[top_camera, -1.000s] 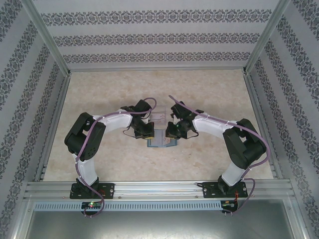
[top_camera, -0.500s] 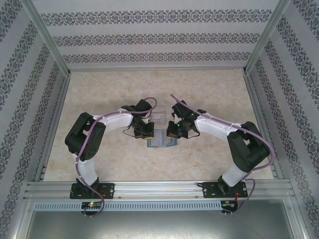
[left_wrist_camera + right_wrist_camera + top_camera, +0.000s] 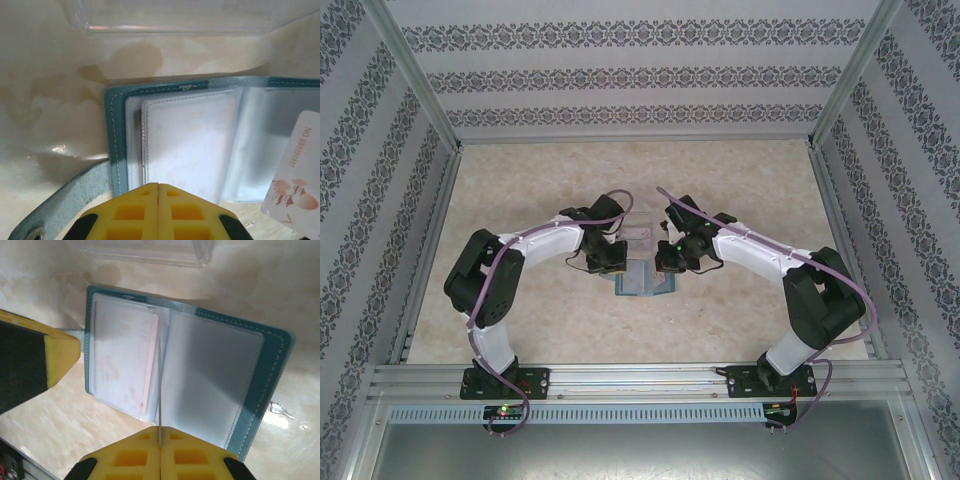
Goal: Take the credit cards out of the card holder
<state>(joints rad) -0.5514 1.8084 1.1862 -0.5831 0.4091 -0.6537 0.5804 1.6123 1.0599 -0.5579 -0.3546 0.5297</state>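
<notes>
Since a second ago, over the beige marbled table [image 3: 520, 200], both arms have shifted slightly. The left arm [image 3: 545, 243] and the right arm [image 3: 760, 255] have drawn their elbows a little nearer to the bases, and the right wrist has come up a bit. Between the two wrists, on the far side, lies a clear plastic tray [image 3: 638, 234]. Just in front of it, close but not touching, the teal card holder [image 3: 642, 282] lies open flat on the table like a small book, with its see-through sleeves facing up. A soft teal strap [image 3: 60, 205] with a metal snap stretches out from its left cover. The left gripper [image 3: 159, 197] has its yellow fingers pressed together, and their tip is at the left edge of the holder (whether it pushes down on the cover, I cannot tell). The right gripper [image 3: 160, 437] is also closed, above the far part of the holder near the fold, and it pinches a pale pink card [image 3: 295, 175]. This card stands on its edge over the holder, so the right wrist camera sees it as a thin line. A second card [image 3: 130, 360] with a pink edge sits inside the left sleeve.
</notes>
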